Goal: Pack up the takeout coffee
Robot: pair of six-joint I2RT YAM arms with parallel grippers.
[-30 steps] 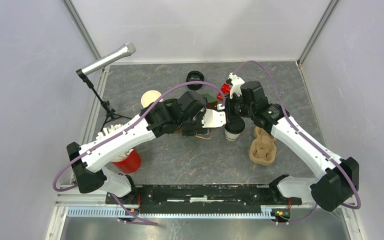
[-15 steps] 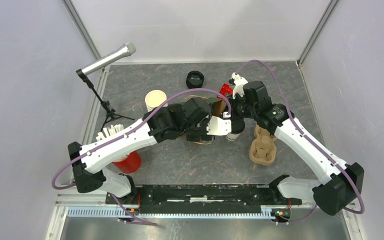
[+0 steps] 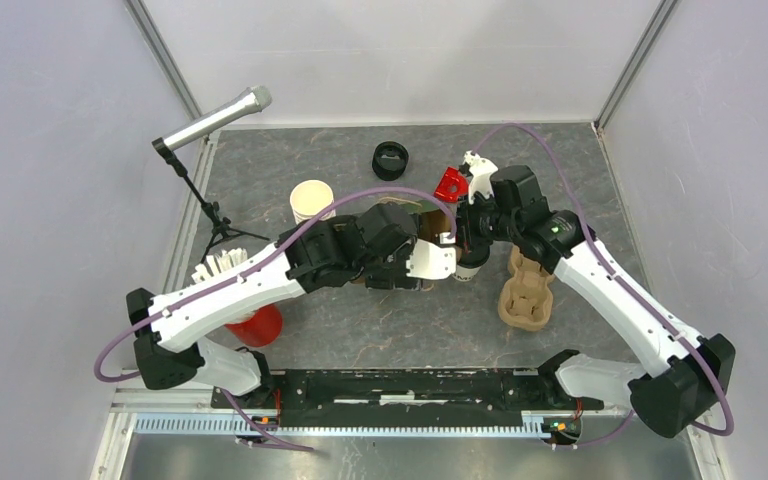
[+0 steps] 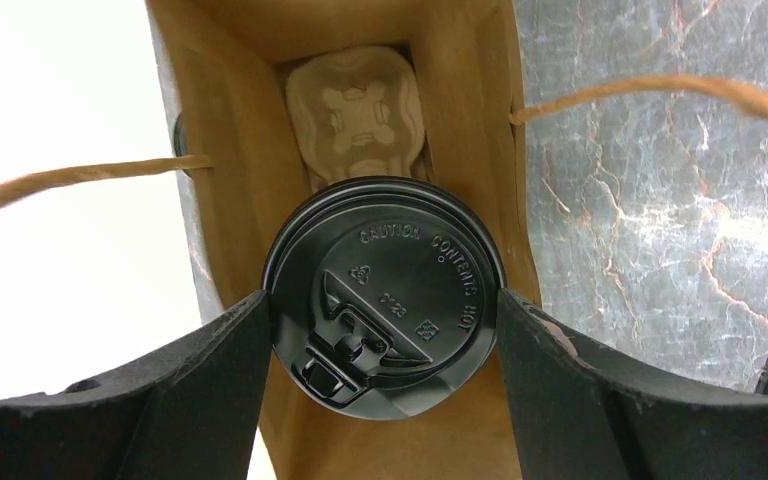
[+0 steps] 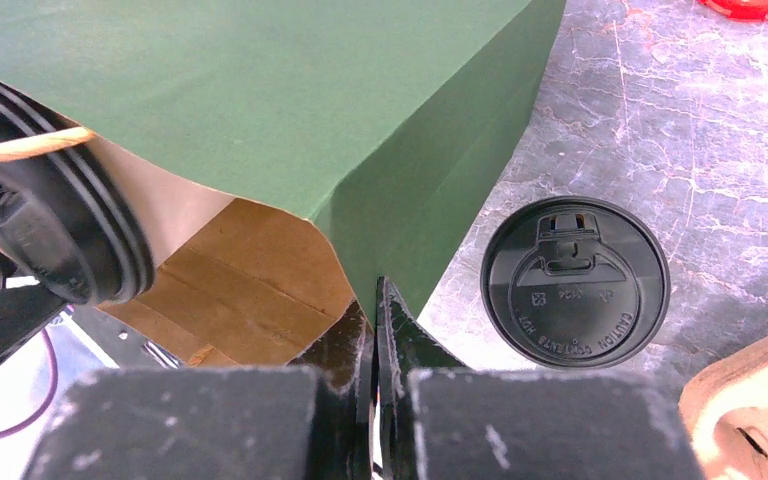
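Lidded cup (image 4: pixel 385 285), tilted in the gripping left claw (image 4: pixel 382 315), hangs partly inside the open bag's mouth; right claw (image 5: pixel 374 318) clenches the bag rim.

Grey marbled tabletop (image 4: pixel 660 200), veined white with rusty streaks. Paper bag (image 5: pixel 260 100) dark green outside, plain kraft brown inside, with tan twine handles (image 4: pixel 650 88). Glossy black on the left lid (image 4: pixel 385 295), raised lettering and small symbols in that same black; matching black on the right lid (image 5: pixel 575 282). Pale beige pulp for the bagged carrier (image 4: pixel 355 110), browner tan for the right carrier (image 3: pixel 525 295). White-and-black arms (image 3: pixel 230 290), purple cables (image 3: pixel 360 193). Near left, red cup (image 3: pixel 260 325) with white sticks (image 3: pixel 222 265). Cream cup stack (image 3: pixel 310 200). Far off, small red piece (image 3: pixel 449 184). Silver microphone (image 3: pixel 215 118), black stand (image 3: pixel 205 205).
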